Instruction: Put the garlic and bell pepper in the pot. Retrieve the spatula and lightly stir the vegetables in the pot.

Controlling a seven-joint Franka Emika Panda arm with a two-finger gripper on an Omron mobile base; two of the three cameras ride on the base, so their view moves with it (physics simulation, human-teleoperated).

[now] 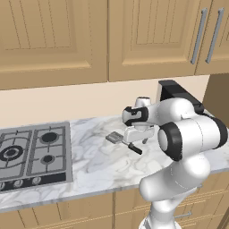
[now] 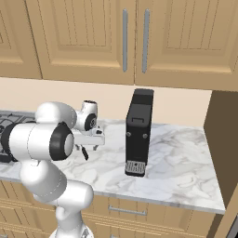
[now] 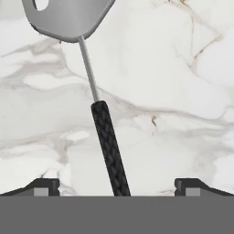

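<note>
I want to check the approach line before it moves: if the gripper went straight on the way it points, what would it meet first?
Most likely the spatula: its dark handle lies between the open gripper fingertips, flat on the marble counter. How far off is unclear.

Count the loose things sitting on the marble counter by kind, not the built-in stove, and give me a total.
Flat grey spatula with a dark braided handle: 1
Tall black box-shaped countertop appliance: 1
Total: 2
</note>
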